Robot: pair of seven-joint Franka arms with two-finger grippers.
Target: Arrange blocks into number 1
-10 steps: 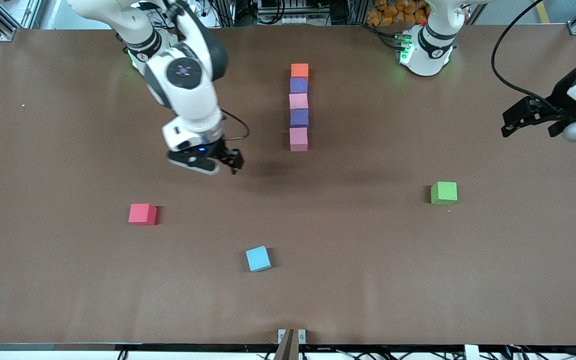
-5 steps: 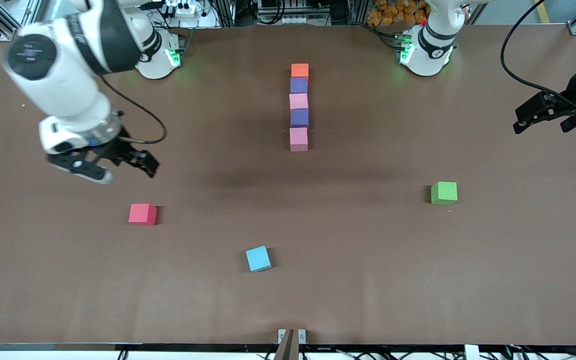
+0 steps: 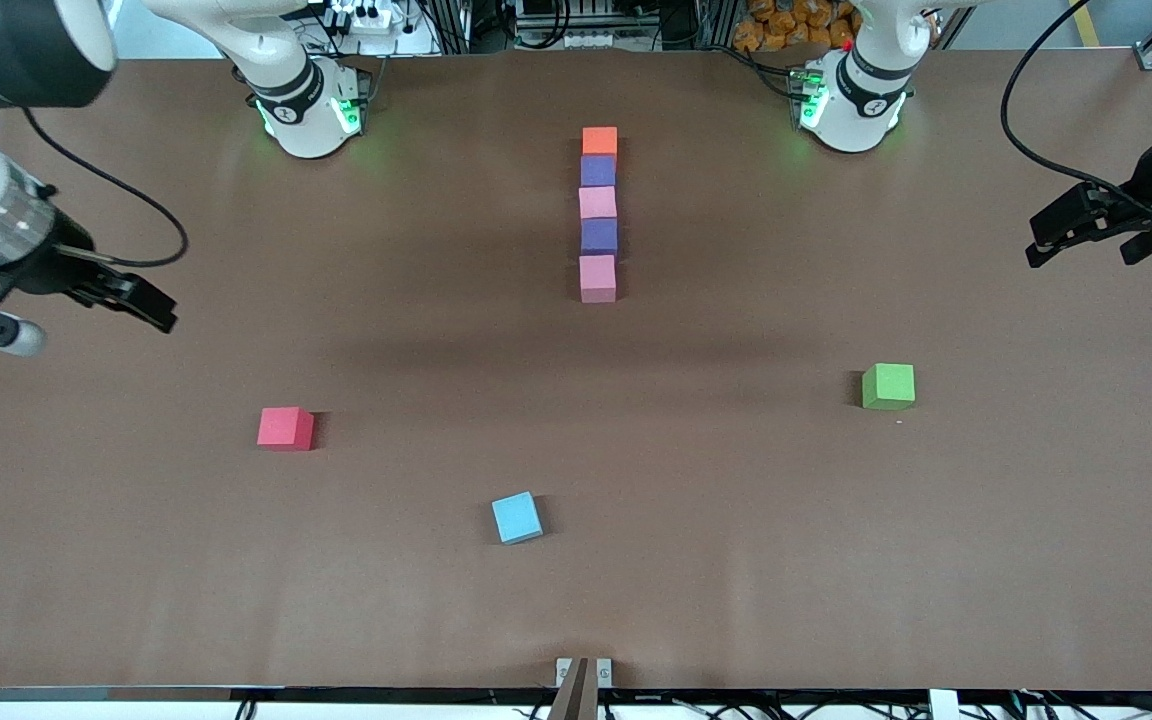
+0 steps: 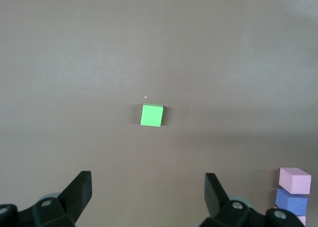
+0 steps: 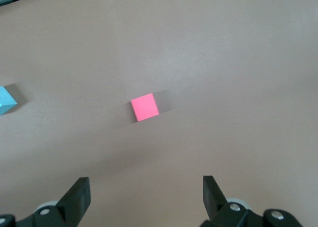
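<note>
Nearest the front camera, a light blue cube (image 3: 517, 517) is seen on the brown table (image 3: 736, 560), with a red cube (image 3: 285, 428) farther back toward the right arm's end and a green cube (image 3: 887, 386) toward the left arm's end. Farther still, the five blocks are laid touching in one straight line at mid-table: pink block (image 3: 597, 278) nearest, then purple block (image 3: 598, 237), second pink block (image 3: 597, 202), second purple block (image 3: 597, 170), and orange block (image 3: 599, 141) farthest. The right gripper (image 3: 66, 300) is held over the table's edge at its own end, fingers spread wide, nothing held. The left gripper (image 3: 1086, 225) is likewise spread and empty over its own end.
</note>
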